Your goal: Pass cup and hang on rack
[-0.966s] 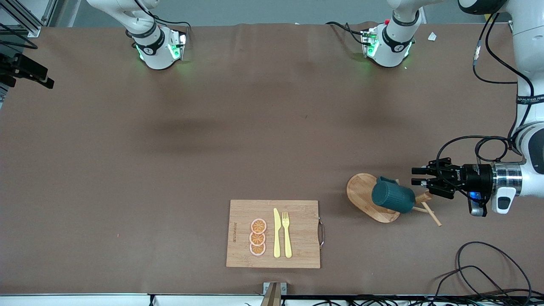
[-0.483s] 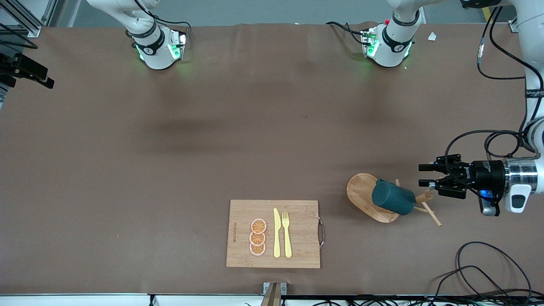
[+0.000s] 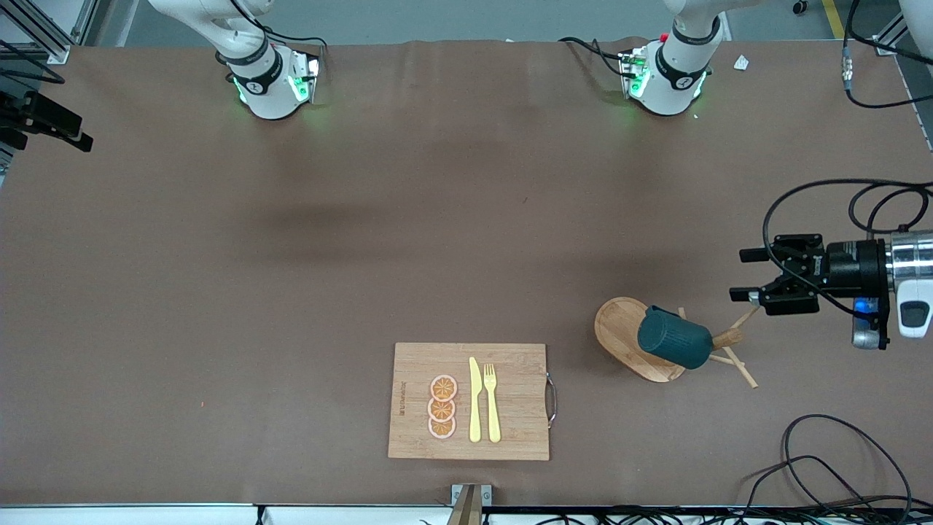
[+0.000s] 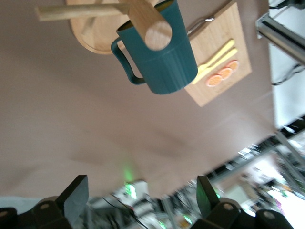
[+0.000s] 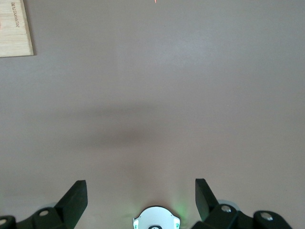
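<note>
Nearest the front camera, at about six o'clock on the table [image 3: 219, 292], lies a wooden cutting board [image 3: 510, 437] carrying three orange slices [image 3: 442, 407], a yellow knife [image 3: 474, 400] and a yellow fork [image 3: 492, 401]. Toward four o'clock, nearer the left arm's end, stands the rack [image 3: 619, 332], its oval base flat on the table and its post with thin pegs rising from it. The cup [image 3: 674, 340] hangs on the rack, ribbed wall tilted over the base; in the left wrist view the cup [image 4: 162, 52] sits with its handle sticking out to one side and the round end of the post [image 4: 157, 32] in front of it. At roughly three o'clock the left gripper [image 3: 745, 275] hovers over bare table just beside the rack, jaws spread wide and holding nothing, clear of the cup. Its fingertips [image 4: 76, 195] frame empty space in its wrist view. Farthest off, the right arm waits at the far left edge at about ten o'clock; the right gripper [image 5: 140, 195] is over bare table, fingers wide apart and empty.
</note>
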`<action>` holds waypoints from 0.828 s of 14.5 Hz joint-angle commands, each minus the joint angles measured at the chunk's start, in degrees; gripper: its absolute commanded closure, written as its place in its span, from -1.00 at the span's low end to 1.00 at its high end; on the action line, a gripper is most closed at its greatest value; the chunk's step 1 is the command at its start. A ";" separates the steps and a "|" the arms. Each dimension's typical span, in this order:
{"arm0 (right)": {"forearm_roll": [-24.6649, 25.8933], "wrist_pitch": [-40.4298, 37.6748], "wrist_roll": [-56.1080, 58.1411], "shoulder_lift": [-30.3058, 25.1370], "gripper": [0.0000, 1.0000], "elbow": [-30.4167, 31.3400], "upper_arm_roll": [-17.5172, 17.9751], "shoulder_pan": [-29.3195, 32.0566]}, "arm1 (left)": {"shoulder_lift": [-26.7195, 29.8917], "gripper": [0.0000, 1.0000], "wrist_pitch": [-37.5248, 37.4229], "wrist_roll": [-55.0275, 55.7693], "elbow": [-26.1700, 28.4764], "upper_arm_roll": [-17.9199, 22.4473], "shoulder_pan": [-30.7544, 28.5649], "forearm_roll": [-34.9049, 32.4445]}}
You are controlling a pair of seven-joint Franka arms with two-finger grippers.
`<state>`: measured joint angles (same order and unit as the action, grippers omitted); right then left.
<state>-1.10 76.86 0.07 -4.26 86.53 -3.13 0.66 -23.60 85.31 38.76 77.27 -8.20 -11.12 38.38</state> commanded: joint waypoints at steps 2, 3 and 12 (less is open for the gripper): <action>-0.57 0.30 0.90 -1.54 -1.00 1.45 0.50 1.09 | 6.53 -1.00 -0.06 -5.93 0.78 -5.66 0.05 -18.54; -0.22 0.39 0.90 -1.54 -1.00 1.36 0.58 1.01 | 7.68 -1.00 0.20 -8.84 0.78 -6.90 0.05 -23.39; 0.05 1.10 3.27 -1.54 -1.00 1.36 0.50 1.09 | 14.45 -1.00 0.91 -24.59 1.57 -13.68 -0.74 -42.95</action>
<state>-1.04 77.36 1.92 -4.27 86.53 -3.22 0.67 -11.98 85.61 17.67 77.09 -21.45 -10.98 -3.52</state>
